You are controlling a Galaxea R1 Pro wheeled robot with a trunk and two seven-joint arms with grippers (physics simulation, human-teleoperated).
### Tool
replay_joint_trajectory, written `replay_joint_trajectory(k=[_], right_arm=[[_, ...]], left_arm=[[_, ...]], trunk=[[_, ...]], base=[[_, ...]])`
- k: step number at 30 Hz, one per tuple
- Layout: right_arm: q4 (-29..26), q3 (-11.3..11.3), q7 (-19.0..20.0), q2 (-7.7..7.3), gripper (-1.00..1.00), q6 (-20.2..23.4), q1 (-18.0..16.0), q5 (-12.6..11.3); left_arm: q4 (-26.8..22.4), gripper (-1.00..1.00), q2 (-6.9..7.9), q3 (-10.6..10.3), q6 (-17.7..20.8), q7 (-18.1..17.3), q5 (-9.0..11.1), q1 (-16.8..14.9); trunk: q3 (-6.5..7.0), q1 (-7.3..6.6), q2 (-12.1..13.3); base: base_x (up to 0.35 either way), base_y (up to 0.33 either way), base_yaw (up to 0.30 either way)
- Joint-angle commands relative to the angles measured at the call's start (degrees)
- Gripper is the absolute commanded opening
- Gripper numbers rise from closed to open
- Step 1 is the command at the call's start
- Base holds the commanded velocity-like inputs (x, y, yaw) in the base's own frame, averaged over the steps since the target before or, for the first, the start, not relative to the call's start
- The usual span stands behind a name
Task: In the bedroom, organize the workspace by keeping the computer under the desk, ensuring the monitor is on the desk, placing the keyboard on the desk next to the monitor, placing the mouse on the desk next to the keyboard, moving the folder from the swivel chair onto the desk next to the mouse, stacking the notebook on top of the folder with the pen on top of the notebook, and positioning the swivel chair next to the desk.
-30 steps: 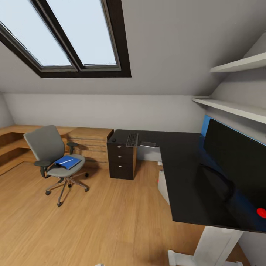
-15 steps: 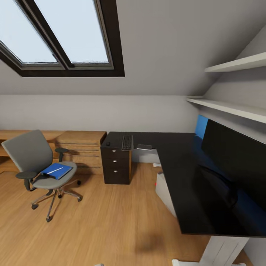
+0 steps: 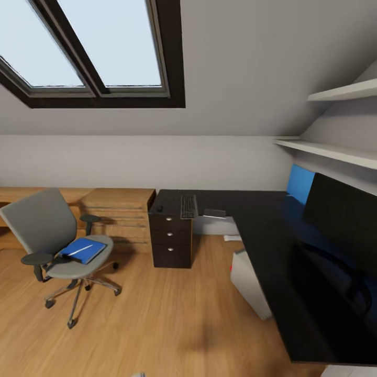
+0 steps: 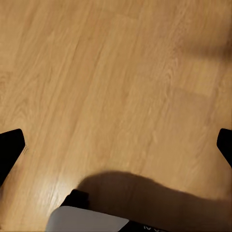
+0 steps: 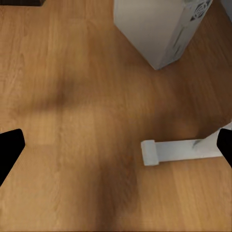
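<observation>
The grey swivel chair [image 3: 50,233] stands on the floor at the left, apart from the desk. On its seat lies the blue folder [image 3: 82,250] with the thin white pen [image 3: 79,251] across it. I cannot make out the notebook. The black L-shaped desk [image 3: 262,225] runs along the back and right. The keyboard [image 3: 188,206] and the small mouse [image 3: 159,208] lie above the drawer unit. At the right, on the desk, stands the monitor [image 3: 343,220]. The white computer [image 3: 250,283] [image 5: 159,29] sits under the desk. My left gripper [image 4: 116,147] and right gripper [image 5: 116,147] hang open over bare floor.
A light-wood chest [image 3: 119,217] stands between chair and black drawer unit [image 3: 172,238]. A flat grey item [image 3: 213,213] lies by the keyboard. A white desk foot [image 5: 179,150] rests on the floor near the right gripper. Wall shelves [image 3: 335,152] hang over the desk.
The whole head view has shifted as the camera moved, so chair and desk sit a little further right in the picture. None of the things themselves has moved.
</observation>
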Motion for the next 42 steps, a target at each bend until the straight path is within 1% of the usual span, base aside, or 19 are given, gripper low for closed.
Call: replay_joint_trajectory(k=[1, 7, 13, 14, 16, 20, 32, 42], right_arm=[[0.28, 0.47, -0.47, -0.05, 1.0, -0.14, -0.05, -0.27], [5.07, 0.4, -0.51, -0.28, 1.0, -0.13, -0.05, -0.32], [12.86, 0.39, -0.53, -0.36, 1.0, -0.08, -0.05, -0.35], [15.22, 0.39, -0.52, -0.33, 1.0, 0.0, -0.05, -0.37], [17.27, 0.39, -0.48, -0.28, 1.0, 0.17, -0.01, -0.39], [18.56, 0.4, -0.46, -0.35, 1.0, 0.22, 0.02, -0.46], [19.17, 0.41, -0.45, -0.36, 1.0, 0.22, 0.04, -0.47], [19.14, 0.39, -0.45, -0.36, 1.0, 0.22, 0.04, -0.56]], left_arm=[[-0.04, 1.0, 0.04, -0.48, -0.35, 0.27, 0.61, -0.07], [-0.04, 1.0, 0.0, -0.49, -0.35, 0.28, 0.62, -0.08], [-0.04, 1.0, -0.02, -0.53, -0.35, 0.27, 0.62, -0.07], [-0.04, 1.0, -0.06, -0.54, -0.35, 0.27, 0.62, -0.07], [-0.04, 1.0, -0.09, -0.54, -0.35, 0.24, 0.62, -0.07], [-0.04, 1.0, -0.12, -0.6, -0.35, 0.24, 0.62, -0.07], [-0.04, 1.0, -0.19, -0.62, -0.3, 0.24, 0.7, -0.07], [-0.04, 1.0, -0.2, -0.69, -0.33, 0.27, 0.65, -0.07]], trunk=[[-0.08, 0.04, -0.06], [-0.08, 0.04, -0.06], [-0.08, 0.04, -0.06], [-0.08, 0.04, -0.06], [-0.08, 0.04, -0.06], [-0.08, 0.04, -0.06], [-0.08, 0.04, -0.06], [-0.08, 0.04, -0.06]], base=[[0.261, 0.247, 0.0], [0.261, 0.246, 0.0], [0.267, 0.237, 0.0], [0.269, 0.234, 0.0], [0.27, 0.233, 0.0], [0.271, 0.231, 0.0], [0.287, 0.206, 0.0], [0.315, 0.101, 0.0]])
